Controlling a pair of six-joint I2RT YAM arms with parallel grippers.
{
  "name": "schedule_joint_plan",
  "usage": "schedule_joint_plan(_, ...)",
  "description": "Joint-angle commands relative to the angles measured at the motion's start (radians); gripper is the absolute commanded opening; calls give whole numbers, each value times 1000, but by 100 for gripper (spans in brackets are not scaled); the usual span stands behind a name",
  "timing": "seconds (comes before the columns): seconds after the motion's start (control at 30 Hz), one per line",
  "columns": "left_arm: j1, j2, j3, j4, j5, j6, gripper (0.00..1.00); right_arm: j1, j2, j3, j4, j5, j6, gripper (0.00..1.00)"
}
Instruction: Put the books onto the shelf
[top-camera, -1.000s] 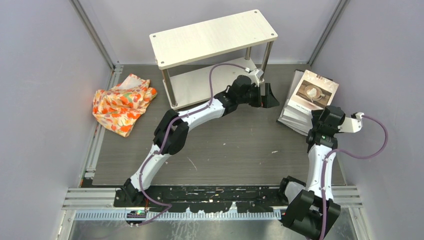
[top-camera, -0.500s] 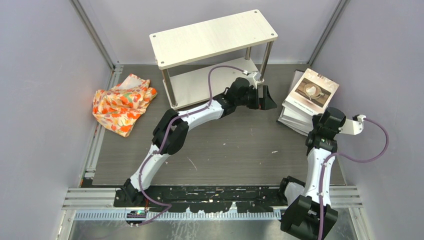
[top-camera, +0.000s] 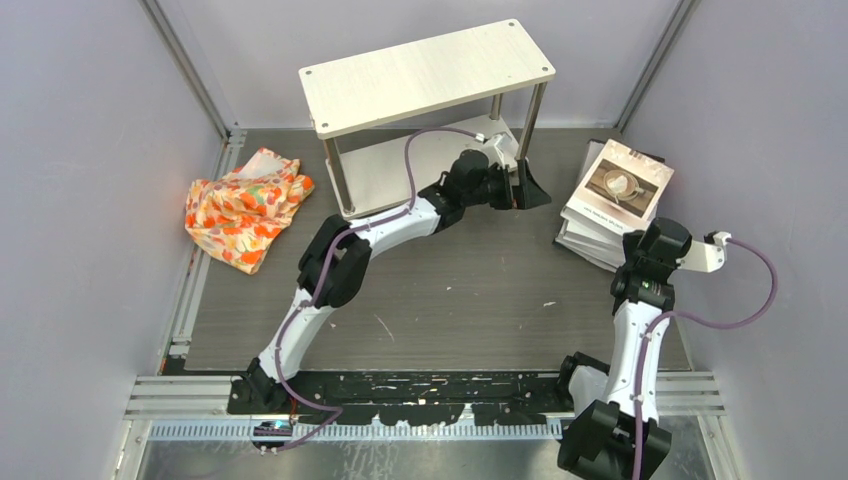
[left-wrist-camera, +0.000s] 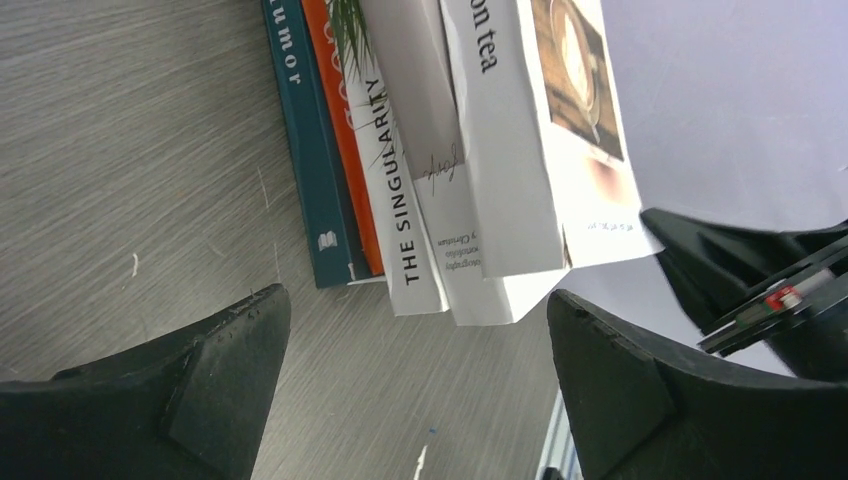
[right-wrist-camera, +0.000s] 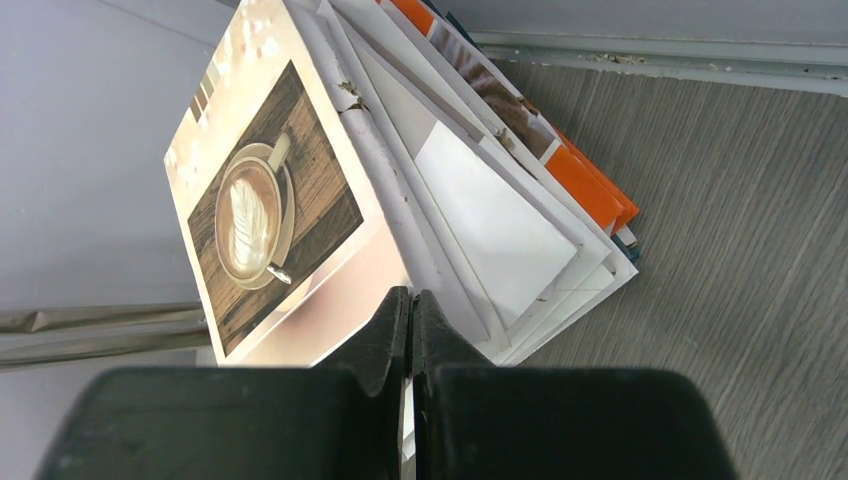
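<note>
**Right claw clamped on the top book's near edge, left claw wide and waiting**

The books (top-camera: 588, 232) lie in a slanted stack at the far right corner of the table (top-camera: 470, 290), close against the right wall. Their long axis runs roughly from near to far, and their spines face left. The coffee-cup book (top-camera: 617, 188) lies on top, with white, orange and teal books fanned out beneath it.

The right gripper (right-wrist-camera: 410, 305) comes at the stack from its near side. Its fingers are pressed together at the near edge of the coffee-cup book, and a thin pale sliver shows between them. It looks to be pinching that cover or corner, though how firmly cannot be told.

The left gripper (top-camera: 533, 188) has its jaws spread wide and holds nothing. It points right at the spines from just beside the stack and does not touch it.

The shelf (top-camera: 430, 72) stands at the far edge near the middle of the table, left of the stack, and both its boards are bare. The right arm has the book, but the left arm is nearer the shelf. The left gripper sits directly between stack and shelf, just off the lower board's right end. A carry leftward would have to clear that gripper and the metal legs at that end, or hand the book over. The floral cloth (top-camera: 245, 205) lies bunched at the left edge, well apart from all this.
</note>
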Motion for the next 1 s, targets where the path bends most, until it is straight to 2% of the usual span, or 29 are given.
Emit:
schedule_joint_plan(0.0,14,-66,0,139,33,-73,100,-1,-31,41,-51,-54,-7,1)
schedule_joint_plan(0.4,25,-33,34,172,173,-155,100,3,-128,42,-122,-145,34,1)
schedule_joint_plan(0.67,21,52,126,183,263,-226,100,9,-176,41,-175,-171,43,1)
schedule_joint_plan(0.97,-11,141,243,104,326,-208,100,12,-200,48,-205,-199,37,1)
